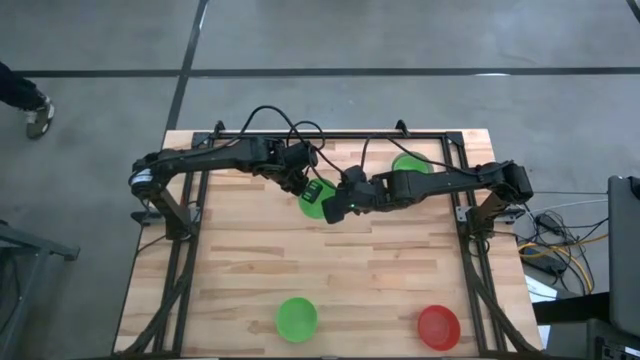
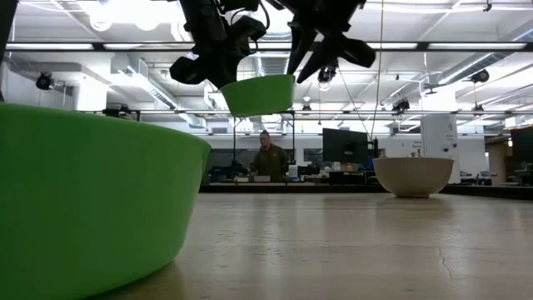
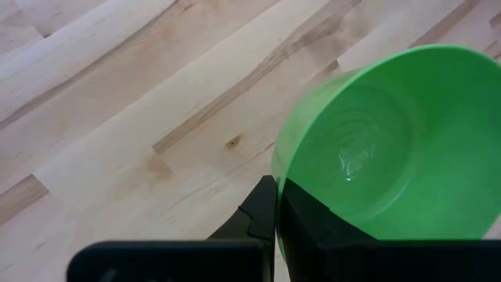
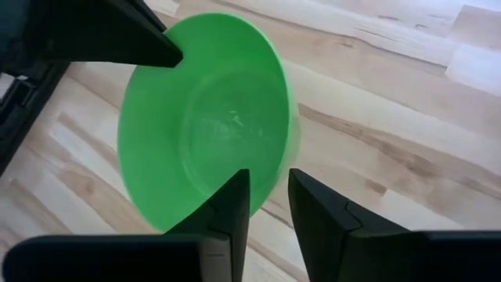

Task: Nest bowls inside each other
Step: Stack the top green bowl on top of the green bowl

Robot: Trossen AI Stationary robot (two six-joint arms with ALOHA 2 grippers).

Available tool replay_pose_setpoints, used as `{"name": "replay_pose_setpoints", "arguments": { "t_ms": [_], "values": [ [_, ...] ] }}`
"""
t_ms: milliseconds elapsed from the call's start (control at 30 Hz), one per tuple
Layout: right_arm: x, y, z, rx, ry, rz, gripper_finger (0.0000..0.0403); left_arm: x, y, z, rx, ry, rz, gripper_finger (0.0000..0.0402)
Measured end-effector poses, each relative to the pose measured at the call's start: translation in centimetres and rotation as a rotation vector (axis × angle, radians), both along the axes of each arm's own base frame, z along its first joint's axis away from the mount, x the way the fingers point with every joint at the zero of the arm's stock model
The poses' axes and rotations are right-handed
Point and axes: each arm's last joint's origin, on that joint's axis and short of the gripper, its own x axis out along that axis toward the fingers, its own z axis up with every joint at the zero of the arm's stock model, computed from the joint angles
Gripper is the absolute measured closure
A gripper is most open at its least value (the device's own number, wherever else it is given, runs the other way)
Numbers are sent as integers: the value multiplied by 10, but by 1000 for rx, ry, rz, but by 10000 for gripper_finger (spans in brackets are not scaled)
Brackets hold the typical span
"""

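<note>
Overhead, unlabelled green bowl (image 2: 259, 93) aloft, left gripper (image 3: 275, 205) clamped on rim, right gripper (image 4: 268, 196) loosely straddling opposite rim.

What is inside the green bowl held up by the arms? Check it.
Nothing: the lifted green bowl is empty in both wrist views. The left gripper pinches its rim, and the right gripper straddles the opposite rim. Its underside is hidden there.

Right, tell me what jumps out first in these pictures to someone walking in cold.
A green bowl hangs in the air above the table's far middle, the left pincer shut on its rim while the right pincer straddles the opposite rim. In the low view a second green bowl looms in the near left foreground. A red bowl sits at the near right corner of the wooden table.
</note>
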Motion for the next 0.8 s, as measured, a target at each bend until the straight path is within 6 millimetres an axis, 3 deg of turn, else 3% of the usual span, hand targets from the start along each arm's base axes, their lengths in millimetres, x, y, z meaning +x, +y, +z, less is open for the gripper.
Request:
{"name": "replay_pose_setpoints", "arguments": {
  "t_ms": [500,800],
  "values": [
    [3,0,1,-8,-21,29,389,0,0,0,1,5,1,392],
    [3,0,2,-28,-12,57,394,0,0,0,1,4,1,392]
  ]
}}
